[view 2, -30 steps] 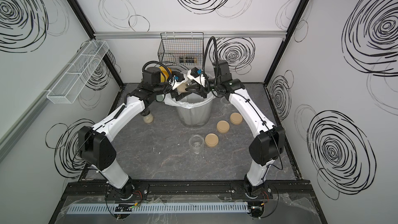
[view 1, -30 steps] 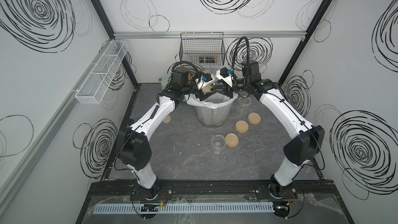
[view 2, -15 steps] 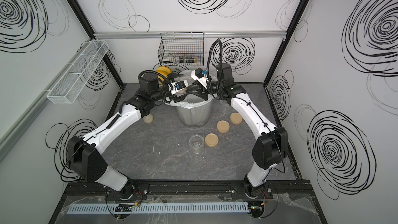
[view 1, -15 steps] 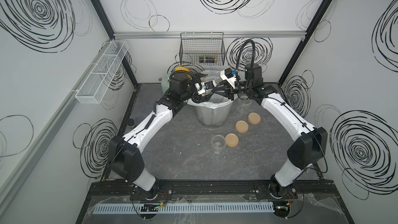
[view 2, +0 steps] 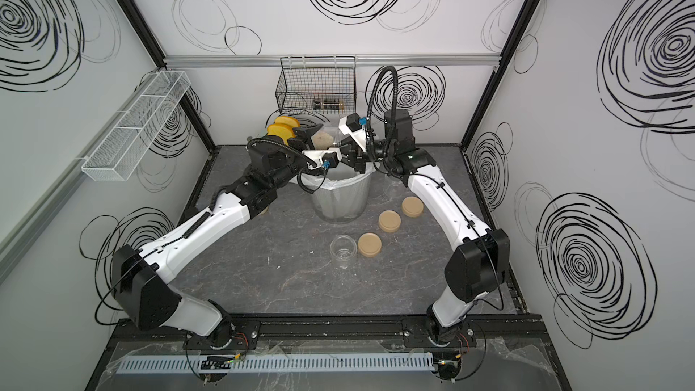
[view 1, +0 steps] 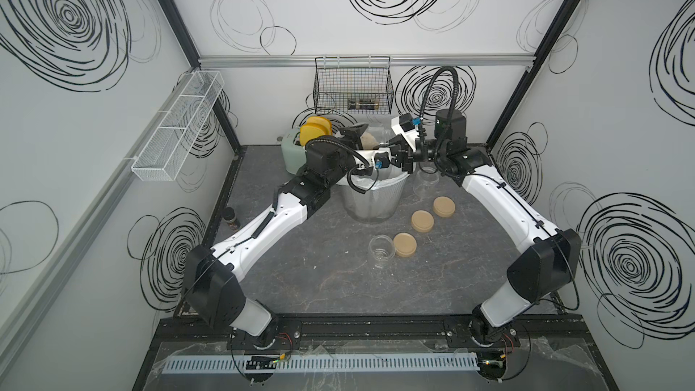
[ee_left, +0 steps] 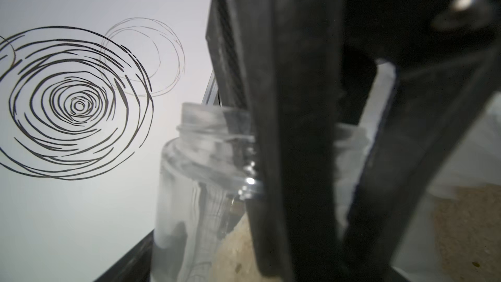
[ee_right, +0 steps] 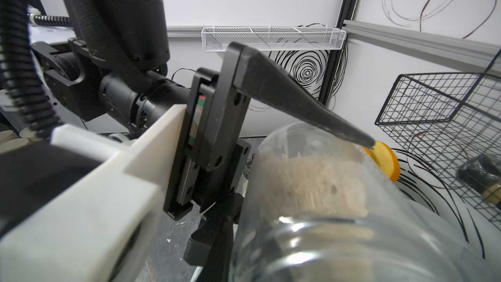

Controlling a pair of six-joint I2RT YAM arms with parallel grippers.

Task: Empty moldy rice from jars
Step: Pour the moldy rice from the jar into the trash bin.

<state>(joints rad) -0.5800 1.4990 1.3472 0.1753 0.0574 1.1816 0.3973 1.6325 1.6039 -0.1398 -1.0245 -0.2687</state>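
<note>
Left tool (view 1: 359,136) grips the jar (view 1: 378,136) above the bin (view 1: 372,203), at its 12 o'clock rim; right tool (view 1: 396,146) closed; tipped there, moldy rice (view 1: 366,141) may overshoot.

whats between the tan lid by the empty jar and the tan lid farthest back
A third tan lid, lying flat, sits between the front lid and the back lid; both top views show it.

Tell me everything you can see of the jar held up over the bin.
The jar is clear, lidless, with a threaded wide mouth. It lies roughly on its side above the lined bin, clamped across its wall by the left gripper. A beige rice clump sits at its base end; the neck end looks empty.
</note>
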